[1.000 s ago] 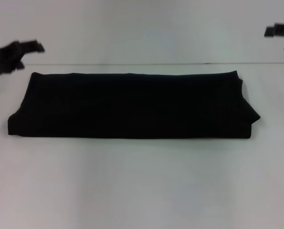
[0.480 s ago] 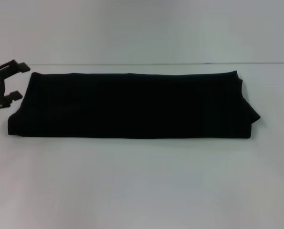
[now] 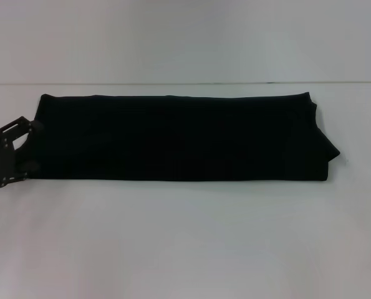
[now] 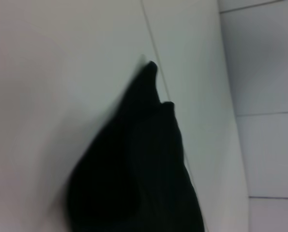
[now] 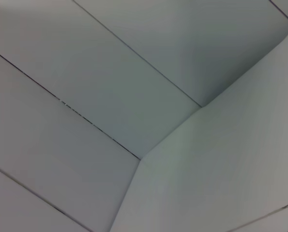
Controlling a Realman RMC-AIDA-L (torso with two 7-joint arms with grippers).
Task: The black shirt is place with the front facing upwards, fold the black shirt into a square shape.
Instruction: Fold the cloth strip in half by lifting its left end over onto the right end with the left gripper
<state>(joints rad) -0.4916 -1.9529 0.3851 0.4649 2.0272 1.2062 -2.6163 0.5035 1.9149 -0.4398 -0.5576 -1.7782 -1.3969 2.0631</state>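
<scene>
The black shirt (image 3: 179,137) lies folded into a long horizontal band across the middle of the white table (image 3: 185,243). No lettering or neck label shows. My left gripper (image 3: 28,148) is open at the band's left end, one finger (image 3: 18,125) by the far corner and the other near the front corner. I cannot tell if it touches the fabric. The left wrist view shows the shirt (image 4: 144,169) close up, running away along the table. My right gripper is out of view; the right wrist view shows only table and wall.
A seam in the tabletop runs just behind the shirt, with more white table beyond. A small flap of fabric (image 3: 332,151) sticks out at the band's right end. White tabletop extends in front of the shirt.
My left gripper has come down and forward from the far left to the shirt's left end. My right gripper has left the view at the upper right. The shirt has not moved.
</scene>
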